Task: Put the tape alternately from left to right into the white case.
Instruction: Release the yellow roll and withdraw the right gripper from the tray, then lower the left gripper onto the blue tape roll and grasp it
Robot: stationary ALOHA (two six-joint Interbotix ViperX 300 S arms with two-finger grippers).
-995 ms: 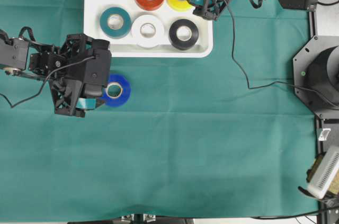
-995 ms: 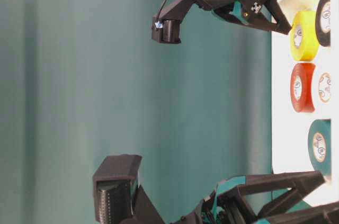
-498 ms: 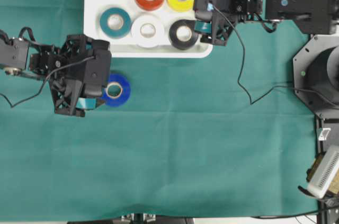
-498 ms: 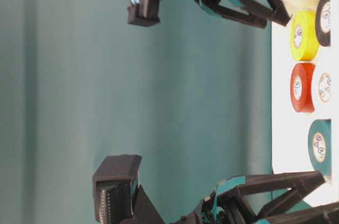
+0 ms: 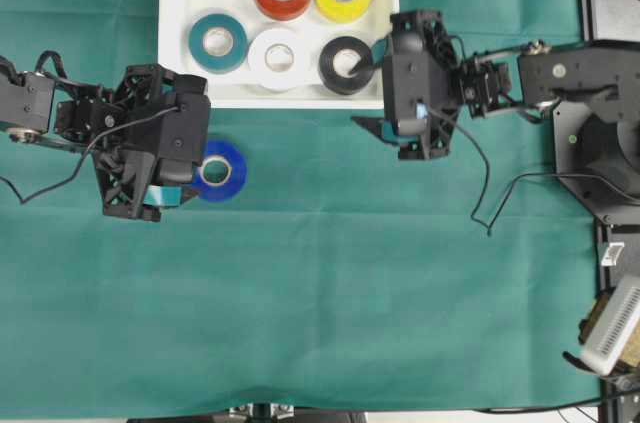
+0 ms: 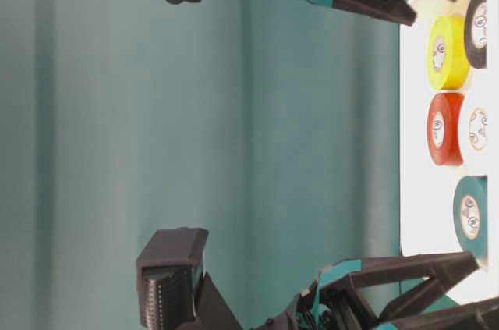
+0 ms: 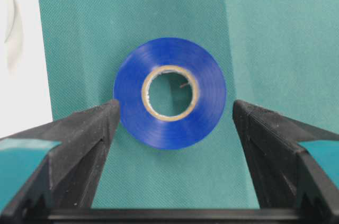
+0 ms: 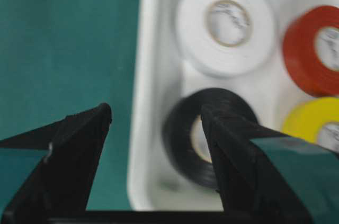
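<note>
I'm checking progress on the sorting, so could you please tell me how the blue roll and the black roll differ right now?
The blue roll lies on the green cloth, outside the white case; the black roll lies inside it. The blue roll sits below and just beyond the open left pincer's fingertips; the black roll sits alongside four other rolls. Both lie flat and look alike in size.

Five rolls (image 5: 282, 27) lie in the white case (image 5: 176, 3), three nearer its front rim. A sixth roll (image 5: 220, 170) lies on the cloth (image 5: 350, 283) just before the case.

Bright even overhead light, soft shadows on green cloth, white case (image 5: 178, 3) near overexposed, right wrist view motion-blurred, left wrist view sharp
</note>
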